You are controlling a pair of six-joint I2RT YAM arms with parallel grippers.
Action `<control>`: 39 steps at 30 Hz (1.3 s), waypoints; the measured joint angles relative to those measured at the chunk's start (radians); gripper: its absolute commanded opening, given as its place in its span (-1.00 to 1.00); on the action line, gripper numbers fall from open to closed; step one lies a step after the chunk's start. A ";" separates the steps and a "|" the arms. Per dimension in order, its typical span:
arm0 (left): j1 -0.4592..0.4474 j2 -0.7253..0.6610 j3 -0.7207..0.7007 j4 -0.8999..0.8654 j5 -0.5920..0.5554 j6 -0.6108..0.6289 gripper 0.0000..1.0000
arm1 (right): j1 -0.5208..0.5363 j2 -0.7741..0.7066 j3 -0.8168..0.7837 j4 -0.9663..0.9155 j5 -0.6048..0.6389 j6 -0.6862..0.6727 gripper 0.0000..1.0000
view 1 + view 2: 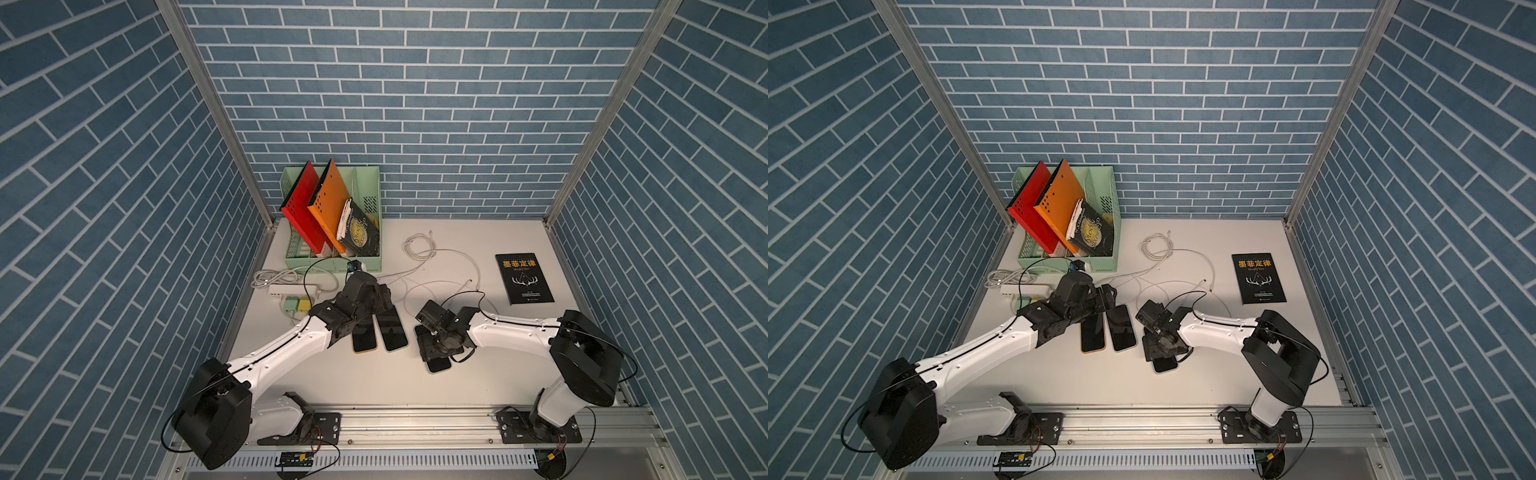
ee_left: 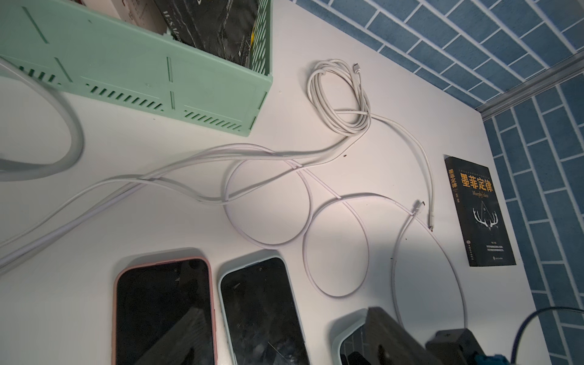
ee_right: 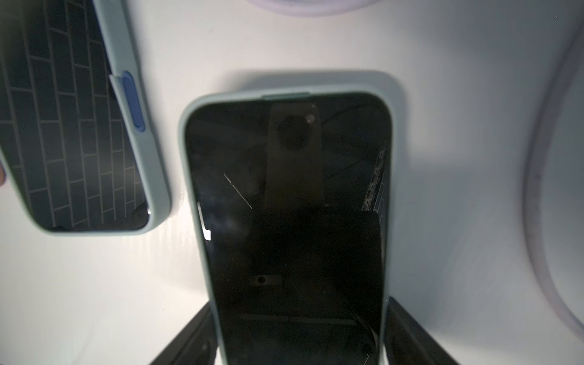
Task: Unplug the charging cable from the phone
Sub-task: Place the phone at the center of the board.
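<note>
Three phones lie face up on the white table. My right gripper [image 1: 433, 348] is shut on the pale-green-cased phone [image 3: 284, 189], one finger [image 3: 189, 341] against each long edge; no cable shows at its far end. My left gripper [image 1: 380, 300] hangs open and empty above the far ends of the pink-cased phone [image 2: 164, 313] and the light-blue-cased phone [image 2: 262, 309]. The white charging cables [image 2: 341, 101] lie loose behind the phones. Two plug ends [image 2: 418, 205] rest free on the table, away from every phone.
A green file rack [image 1: 332, 216] with folders and a book stands at the back left. In front of it lie a white power strip [image 1: 293, 289] and chargers [image 1: 297, 305]. A black book [image 1: 523, 277] lies at the right. Brick-patterned walls close three sides.
</note>
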 measured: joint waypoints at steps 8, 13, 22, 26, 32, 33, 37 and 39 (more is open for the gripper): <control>0.017 0.002 -0.003 0.002 0.018 0.000 0.69 | 0.000 0.083 0.086 -0.019 0.038 0.007 -0.75; 0.024 0.005 -0.002 0.003 0.027 0.002 0.69 | -0.005 0.124 0.133 -0.023 0.055 0.009 -0.24; 0.038 0.026 0.007 0.000 0.033 0.011 0.69 | -0.021 0.134 0.151 -0.004 0.045 0.007 0.76; 0.050 0.031 0.023 -0.001 0.039 0.014 0.70 | -0.042 0.095 0.146 0.002 0.045 0.007 0.80; 0.077 0.030 0.064 -0.005 0.043 0.025 0.77 | -0.161 -0.082 0.130 0.015 0.079 -0.011 0.99; 0.081 0.030 0.076 -0.008 0.042 0.029 0.78 | -0.186 -0.111 0.130 0.020 0.088 -0.017 0.99; 0.095 0.030 0.122 -0.029 0.019 0.051 0.94 | -0.291 -0.207 0.128 0.056 0.135 -0.049 0.99; 0.102 0.026 0.142 -0.042 -0.005 0.065 0.99 | -0.336 -0.241 0.118 0.089 0.174 -0.067 0.99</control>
